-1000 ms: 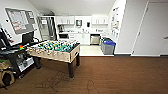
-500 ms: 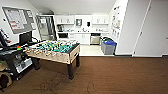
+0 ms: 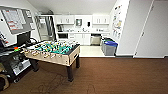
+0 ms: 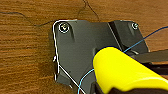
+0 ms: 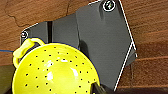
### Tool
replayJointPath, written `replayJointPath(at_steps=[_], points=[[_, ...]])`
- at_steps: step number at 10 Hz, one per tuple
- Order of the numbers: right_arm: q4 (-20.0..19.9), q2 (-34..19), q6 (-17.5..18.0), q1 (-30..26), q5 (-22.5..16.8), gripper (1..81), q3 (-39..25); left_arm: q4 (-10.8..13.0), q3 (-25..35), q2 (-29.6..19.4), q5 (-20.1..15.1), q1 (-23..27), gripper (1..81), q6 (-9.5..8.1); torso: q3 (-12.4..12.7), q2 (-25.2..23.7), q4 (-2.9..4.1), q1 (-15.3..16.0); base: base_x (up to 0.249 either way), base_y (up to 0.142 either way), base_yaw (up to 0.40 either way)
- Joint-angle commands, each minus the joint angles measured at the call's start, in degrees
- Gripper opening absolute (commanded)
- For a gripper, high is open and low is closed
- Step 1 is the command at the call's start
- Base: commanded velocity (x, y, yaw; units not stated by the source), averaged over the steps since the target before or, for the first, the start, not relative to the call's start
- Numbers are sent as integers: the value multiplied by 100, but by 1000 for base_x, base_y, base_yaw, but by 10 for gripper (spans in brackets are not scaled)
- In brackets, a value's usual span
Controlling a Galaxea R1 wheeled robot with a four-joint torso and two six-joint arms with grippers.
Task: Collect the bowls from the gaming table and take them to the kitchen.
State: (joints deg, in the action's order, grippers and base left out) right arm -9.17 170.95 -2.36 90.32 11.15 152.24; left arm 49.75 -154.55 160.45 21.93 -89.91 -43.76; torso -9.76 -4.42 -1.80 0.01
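Yellow holed bowl (image 5: 53,72); kitchen (image 3: 80,30) ahead.

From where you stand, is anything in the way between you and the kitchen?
Not straight ahead, as far as I can see. The foosball table stands off to the left, and the bins sit at the right of the kitchen entrance. Brown floor runs between them to the pale kitchen floor.

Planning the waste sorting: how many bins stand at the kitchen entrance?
2: a blue-lidded bin in front, by the white wall corner, and a green-lidded bin right behind it. Others may be hidden behind them.
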Motion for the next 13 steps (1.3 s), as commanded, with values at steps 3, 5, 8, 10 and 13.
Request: replayJointPath(at_steps=[3, 5, 8, 10, 13], points=[[55, 3, -19, -167, -298, 10, -37, 44, -49, -118, -163, 179, 10, -18, 0, 2, 0, 5, 163, 0, 0], [55, 12, -27, -159, -298, 10, -28, 52, -49, -118, -163, 179, 10, -18, 0, 2, 0, 2, 163, 0, 0], [73, 12, -27, -167, -298, 10, -20, 44, -49, -109, -163, 179, 10, -18, 0, 2, 0, 5, 161, 0, 0], [82, 12, -27, -185, -298, 10, -11, 44, -49, -109, -163, 179, 10, -27, 0, 2, 0, 2, 159, -31, 0], [82, 12, -27, -194, -307, 10, -2, 44, -49, -109, -163, 179, 10, -27, 2, 2, 0, -1, 153, -63, 0]])
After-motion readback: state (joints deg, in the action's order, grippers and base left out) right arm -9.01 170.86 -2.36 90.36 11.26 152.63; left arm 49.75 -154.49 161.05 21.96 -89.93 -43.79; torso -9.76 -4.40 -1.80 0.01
